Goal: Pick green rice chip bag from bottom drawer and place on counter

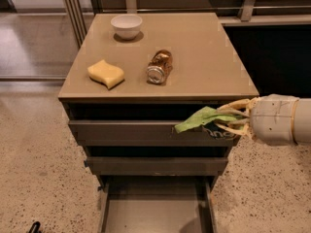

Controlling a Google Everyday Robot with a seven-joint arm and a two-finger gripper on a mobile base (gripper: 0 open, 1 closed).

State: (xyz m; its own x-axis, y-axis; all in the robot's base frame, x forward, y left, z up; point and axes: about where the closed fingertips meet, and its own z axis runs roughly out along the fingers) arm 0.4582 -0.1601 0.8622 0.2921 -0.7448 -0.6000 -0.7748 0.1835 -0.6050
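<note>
Green rice chip bag (199, 119): clamped in my end effector (224, 121), level with the top drawer front (121, 130), right side.
Lift: I should clear the worktop (209, 57) edge first, then set down right of the can (159, 67).

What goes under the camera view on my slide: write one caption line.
The hand at frame right holds the green rice chip bag above the open bottom drawer, just below the counter.

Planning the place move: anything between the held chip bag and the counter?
Nothing visible blocks it. The gripper holds the green rice chip bag below the counter, at its front right; sponge, can and bowl sit further left.
</note>
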